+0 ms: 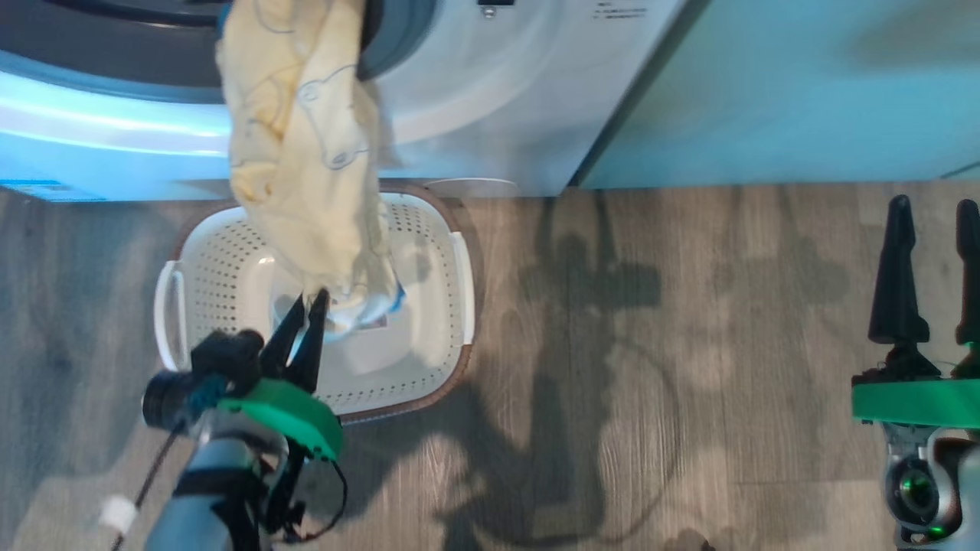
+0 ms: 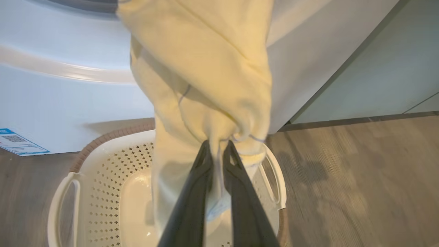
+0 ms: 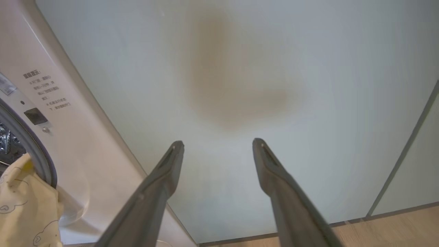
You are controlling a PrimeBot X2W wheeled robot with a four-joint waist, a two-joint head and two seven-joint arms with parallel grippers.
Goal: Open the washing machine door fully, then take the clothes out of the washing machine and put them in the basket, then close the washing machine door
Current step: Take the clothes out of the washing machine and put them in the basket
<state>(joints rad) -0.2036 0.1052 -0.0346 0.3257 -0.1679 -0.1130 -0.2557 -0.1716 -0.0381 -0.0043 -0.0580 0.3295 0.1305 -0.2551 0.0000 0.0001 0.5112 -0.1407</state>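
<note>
The pale yellow clothes (image 1: pixel 306 153) hang from the washing machine (image 1: pixel 490 99) opening down over the cream basket (image 1: pixel 452 321) on the floor. My left gripper (image 1: pixel 310 300) is shut on the lower end of the clothes, above the basket's middle. In the left wrist view the fingers (image 2: pixel 192 206) pinch the clothes (image 2: pixel 205 68) over the basket (image 2: pixel 103 161). My right gripper (image 1: pixel 935 210) stands open at the right, holding nothing. In the right wrist view my right gripper (image 3: pixel 217 144) faces the pale cabinet; the clothes (image 3: pixel 27 209) and washing machine (image 3: pixel 68 113) sit at the left. The washing machine door is out of view.
A pale green cabinet panel (image 1: pixel 804 84) stands right of the machine. Grey wood floor (image 1: pixel 651 344) spreads between the basket and my right gripper. A blue-and-white label sticker (image 2: pixel 19 142) sits low on the machine's front.
</note>
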